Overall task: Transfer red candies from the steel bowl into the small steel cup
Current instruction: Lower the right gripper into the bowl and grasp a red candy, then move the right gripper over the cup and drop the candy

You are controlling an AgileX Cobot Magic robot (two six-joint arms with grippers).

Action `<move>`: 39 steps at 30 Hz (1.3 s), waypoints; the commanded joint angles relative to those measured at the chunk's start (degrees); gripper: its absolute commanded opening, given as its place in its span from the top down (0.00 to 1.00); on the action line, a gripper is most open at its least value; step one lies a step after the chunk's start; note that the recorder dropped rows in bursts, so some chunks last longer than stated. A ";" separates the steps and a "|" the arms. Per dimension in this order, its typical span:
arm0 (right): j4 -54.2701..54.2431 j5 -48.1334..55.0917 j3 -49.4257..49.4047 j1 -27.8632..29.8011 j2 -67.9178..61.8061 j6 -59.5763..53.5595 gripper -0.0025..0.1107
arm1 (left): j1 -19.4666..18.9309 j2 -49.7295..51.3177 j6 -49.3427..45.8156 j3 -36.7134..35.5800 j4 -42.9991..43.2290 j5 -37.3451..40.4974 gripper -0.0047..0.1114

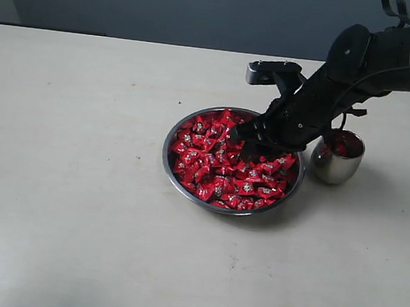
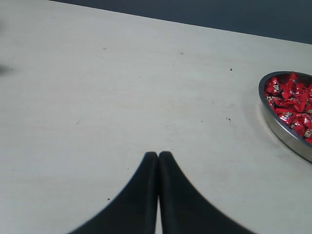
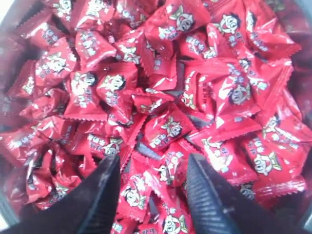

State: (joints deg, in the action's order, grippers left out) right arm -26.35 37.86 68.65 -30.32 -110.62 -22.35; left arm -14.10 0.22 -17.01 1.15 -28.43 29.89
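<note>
The steel bowl [image 1: 169,166] sits mid-table, heaped with red candies [image 1: 222,166]. My right gripper [image 1: 244,144] hangs low over the pile near the bowl's middle, open, its fingers [image 3: 100,190] straddling candies [image 3: 161,170] without closing on any. The small steel cup [image 1: 337,160] stands just right of the bowl with some red candies inside, partly behind the right arm. My left gripper [image 2: 158,155] is shut and empty over bare table; the bowl's rim [image 2: 278,127] shows at the edge of its view. The left arm is out of the exterior view.
A pale tabletop [image 1: 71,184] spreads to the left and front of the bowl. The dark wall runs along the table's far edge. The right arm [image 1: 359,63] reaches in from the upper right, above the cup.
</note>
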 commanded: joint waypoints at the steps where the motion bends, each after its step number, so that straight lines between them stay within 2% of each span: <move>1: 1.97 -1.20 0.35 -1.69 -2.36 0.51 0.59 | -0.09 -0.22 0.09 -0.10 0.04 0.01 0.96; 4: 7.85 -1.81 0.35 -2.37 -3.93 6.65 0.60 | -0.09 -0.22 0.09 -0.10 0.04 0.01 0.96; 6: 11.31 -2.47 0.35 -2.76 -4.27 10.92 0.69 | -0.09 -0.22 0.09 -0.10 0.04 0.01 0.96; 8: 8.57 -2.47 0.35 -2.99 -4.27 10.92 0.92 | -0.09 -0.22 0.09 -0.10 0.04 0.01 0.96; 10: 7.41 -2.19 0.35 -2.99 -4.27 10.92 0.98 | -0.09 -0.22 0.09 -0.10 0.04 0.01 0.96; 22: 13.37 0.03 0.35 -1.14 8.12 10.92 0.99 | -0.09 -0.22 0.09 -0.10 0.04 0.01 0.96; 32: 15.77 3.99 -0.38 13.04 13.00 11.01 0.99 | -0.09 -0.22 0.09 -0.10 -0.14 -0.08 0.96; 39: 15.41 0.93 -3.84 14.35 12.55 10.14 0.99 | -0.09 -0.22 0.09 -0.10 -0.04 -0.10 0.96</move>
State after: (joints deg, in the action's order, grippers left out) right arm -11.02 40.29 66.08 -16.36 -98.12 -11.50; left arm -14.10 0.22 -17.01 1.15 -28.43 30.00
